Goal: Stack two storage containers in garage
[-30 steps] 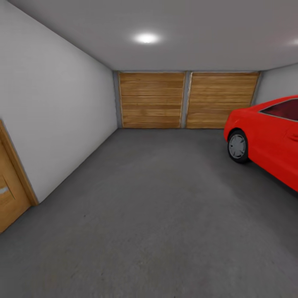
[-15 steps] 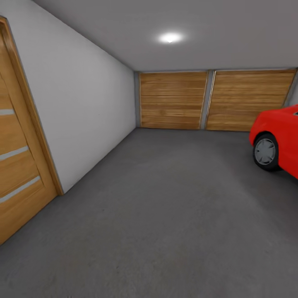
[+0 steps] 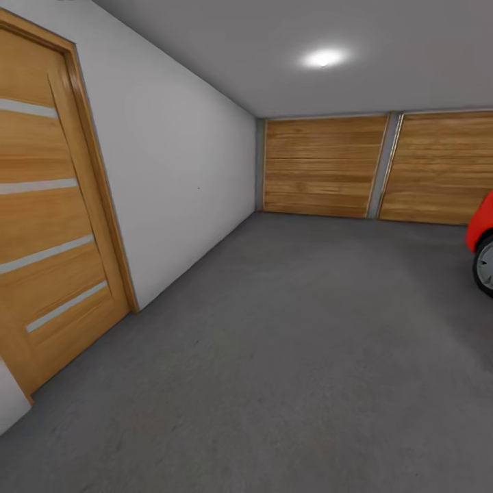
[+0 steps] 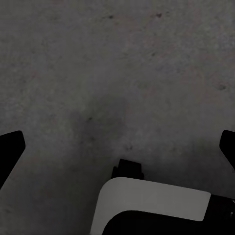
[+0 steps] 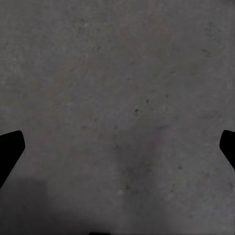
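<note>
Inside the garage, dark grey floor stretching to two wooden garage doors, red car at right edge, wooden door at left, left gripper and right gripper spread wide, empty, above concrete.

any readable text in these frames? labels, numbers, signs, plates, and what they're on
None. No word, number, brand or sign can be read in these frames.
Interior door: pale stripes, no lettering.
Garage doors: bare wood planks.
Red car: a sliver and a wheel, no plate or badge in sight.
White wall and grey floor: unmarked.
Both wrist views: speckled floor between open hand fingers, no text.
</note>
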### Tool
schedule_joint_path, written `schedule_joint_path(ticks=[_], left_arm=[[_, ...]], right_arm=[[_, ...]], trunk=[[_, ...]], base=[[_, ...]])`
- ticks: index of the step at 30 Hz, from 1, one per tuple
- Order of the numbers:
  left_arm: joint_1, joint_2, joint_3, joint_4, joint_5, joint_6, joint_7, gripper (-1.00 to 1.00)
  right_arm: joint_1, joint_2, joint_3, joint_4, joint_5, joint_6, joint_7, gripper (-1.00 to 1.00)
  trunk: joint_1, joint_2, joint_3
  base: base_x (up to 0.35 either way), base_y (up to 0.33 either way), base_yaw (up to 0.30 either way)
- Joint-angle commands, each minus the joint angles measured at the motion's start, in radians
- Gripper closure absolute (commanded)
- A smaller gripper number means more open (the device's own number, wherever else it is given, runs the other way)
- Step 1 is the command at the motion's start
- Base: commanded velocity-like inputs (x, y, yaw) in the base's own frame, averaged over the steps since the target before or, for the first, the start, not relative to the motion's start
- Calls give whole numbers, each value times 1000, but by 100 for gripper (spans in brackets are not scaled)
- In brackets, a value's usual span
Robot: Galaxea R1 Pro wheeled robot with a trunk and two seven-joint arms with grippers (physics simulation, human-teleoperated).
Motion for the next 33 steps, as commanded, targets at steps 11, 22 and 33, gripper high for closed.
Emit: schedule_joint_path(ticks=[11,22,33], left_arm=[[0,1,-2,-2,8,-1,3,-100],[0,1,-2,-2,8,-1,3,-100],[0,1,-2,-2,8,-1,3,-100]], right_arm=[[-1,0,0,1,10,-3,0,-100],[-1,0,0,1,10,-3,0,-100],[-1,0,0,1,10,-3,0,-100]], trunk=[[1,0,-1],[1,0,-1],[1,0,-1]], base=[[312,-116,300],[313,-120,300],[314,-120,300]])
